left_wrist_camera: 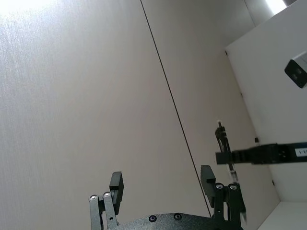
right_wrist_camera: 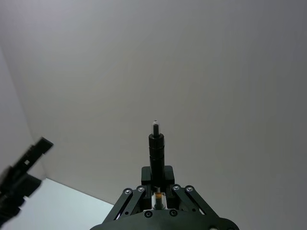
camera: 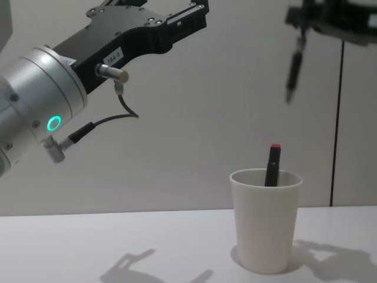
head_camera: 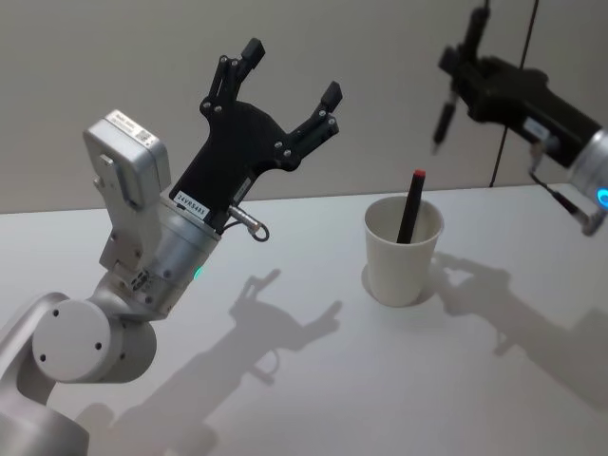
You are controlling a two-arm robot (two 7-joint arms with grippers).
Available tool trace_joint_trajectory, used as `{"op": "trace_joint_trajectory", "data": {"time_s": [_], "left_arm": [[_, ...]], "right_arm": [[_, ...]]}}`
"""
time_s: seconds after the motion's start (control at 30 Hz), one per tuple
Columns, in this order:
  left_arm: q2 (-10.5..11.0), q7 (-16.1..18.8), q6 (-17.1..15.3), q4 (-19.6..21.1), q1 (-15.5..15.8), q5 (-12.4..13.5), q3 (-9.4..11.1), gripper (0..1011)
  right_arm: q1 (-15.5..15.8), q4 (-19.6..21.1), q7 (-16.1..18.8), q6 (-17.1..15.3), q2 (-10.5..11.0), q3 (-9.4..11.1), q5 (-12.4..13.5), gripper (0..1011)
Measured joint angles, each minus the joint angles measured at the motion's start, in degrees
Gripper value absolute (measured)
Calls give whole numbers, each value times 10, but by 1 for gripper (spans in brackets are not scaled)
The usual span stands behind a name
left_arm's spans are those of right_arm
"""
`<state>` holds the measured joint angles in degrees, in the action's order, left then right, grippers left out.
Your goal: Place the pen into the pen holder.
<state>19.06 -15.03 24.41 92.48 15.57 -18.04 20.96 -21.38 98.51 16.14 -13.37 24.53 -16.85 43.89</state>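
matt white paper for the cup, rolled rim. smooth matt white table. dark matt plastic on the red-capped pen in the cup. black matt plates, small shiny screws on left gripper; brushed silvery metal at its wrist. second dark pen, slightly glossy, in right gripper.

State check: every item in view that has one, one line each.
pen holder: upright on the table, one red-tipped pen already leaning inside.
pen: gripped by the right tool, hanging point down, up in the air, not in the cup.
left tool: open, empty, raised above the table.
right tool: shut on the pen.
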Motion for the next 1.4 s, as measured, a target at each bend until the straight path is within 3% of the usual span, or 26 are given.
{"op": "trace_joint_trajectory", "data": {"time_s": [0.2,0.4,0.9,1.4], "left_arm": [[0,0,0,0,0,0,0,1001],[0,0,0,0,0,0,0,1001],[0,0,0,0,0,0,0,1001],[0,0,0,0,0,0,0,1001]], "right_arm": [[32,-3,-13,29,21,-6,-58,149],[52,-11,-18,54,27,-16,-94,149],[64,-1,-13,94,11,-30,-103,149],[59,-19,-14,95,-6,-41,-125,149]]}}
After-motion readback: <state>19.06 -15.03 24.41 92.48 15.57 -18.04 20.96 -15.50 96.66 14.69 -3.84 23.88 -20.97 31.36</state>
